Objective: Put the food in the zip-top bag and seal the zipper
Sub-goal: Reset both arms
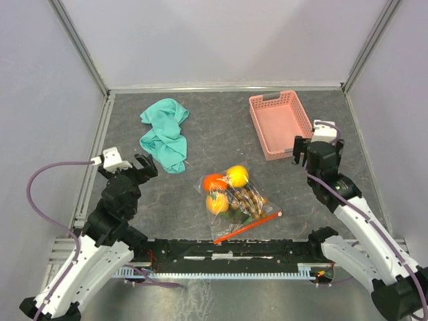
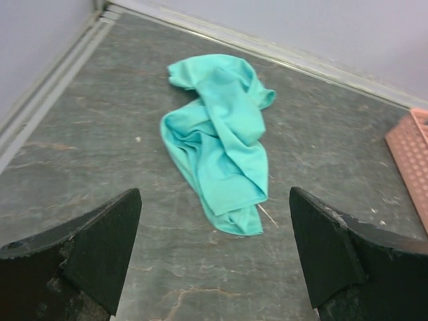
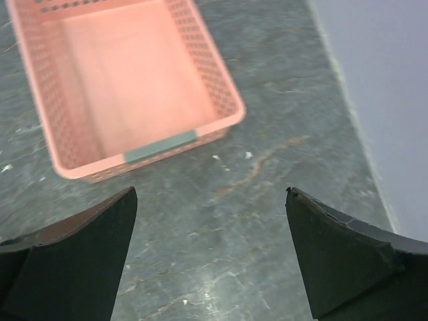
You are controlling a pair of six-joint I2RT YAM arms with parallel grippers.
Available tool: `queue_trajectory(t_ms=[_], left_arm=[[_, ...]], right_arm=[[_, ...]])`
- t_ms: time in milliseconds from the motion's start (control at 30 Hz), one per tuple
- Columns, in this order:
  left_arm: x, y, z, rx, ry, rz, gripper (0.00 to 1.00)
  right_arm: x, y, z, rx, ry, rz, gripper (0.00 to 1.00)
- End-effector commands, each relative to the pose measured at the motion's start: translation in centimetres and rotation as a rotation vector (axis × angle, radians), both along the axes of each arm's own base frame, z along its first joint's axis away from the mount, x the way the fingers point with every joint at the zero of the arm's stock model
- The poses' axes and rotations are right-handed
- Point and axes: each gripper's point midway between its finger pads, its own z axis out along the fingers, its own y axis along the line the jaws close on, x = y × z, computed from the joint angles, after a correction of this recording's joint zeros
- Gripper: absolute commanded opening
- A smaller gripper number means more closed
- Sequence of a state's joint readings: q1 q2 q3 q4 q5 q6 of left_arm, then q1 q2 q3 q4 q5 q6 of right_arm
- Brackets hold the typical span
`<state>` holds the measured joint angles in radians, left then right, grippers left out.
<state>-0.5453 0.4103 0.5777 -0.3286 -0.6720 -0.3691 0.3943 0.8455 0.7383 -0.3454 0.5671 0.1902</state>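
Note:
The clear zip-top bag (image 1: 257,208) lies at the table's middle front, with its red zipper strip (image 1: 247,227) along the near edge. Inside it are a yellow lemon (image 1: 237,175), two orange fruits (image 1: 215,182), and dark and brownish clusters (image 1: 246,198). My left gripper (image 1: 146,165) is open and empty, left of the bag, with bare table between its fingers (image 2: 100,247). My right gripper (image 1: 302,151) is open and empty, right of the bag, beside the pink basket. The bag and food do not show in either wrist view.
A teal-green cloth (image 1: 165,134) lies crumpled at the back left, also in the left wrist view (image 2: 221,137). An empty pink slatted basket (image 1: 279,124) stands at the back right, also in the right wrist view (image 3: 127,80). Grey walls and metal rails enclose the table.

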Motion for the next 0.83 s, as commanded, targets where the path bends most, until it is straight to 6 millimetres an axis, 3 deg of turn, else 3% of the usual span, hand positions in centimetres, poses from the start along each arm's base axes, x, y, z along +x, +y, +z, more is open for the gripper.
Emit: queue_trajectory(t_ms=[0, 233, 800], left_arm=[[-1.2, 3.6, 1.5, -0.052, -0.056, 0.190, 0.97], [-1.5, 4.0, 2.2, -0.064, -0.149, 0.192, 0.97], [-1.2, 3.2, 1.4, -0.052, -0.136, 0.149, 0.97]], right_arm=[[-2.6, -4.7, 1.8, -0.040, -0.079, -0.243, 0.99], [-5.6, -6.6, 3.3, -0.025, -0.133, -0.303, 0.99], [-5.6, -5.9, 3.5, 0.012, -0.148, -0.256, 0.99]])
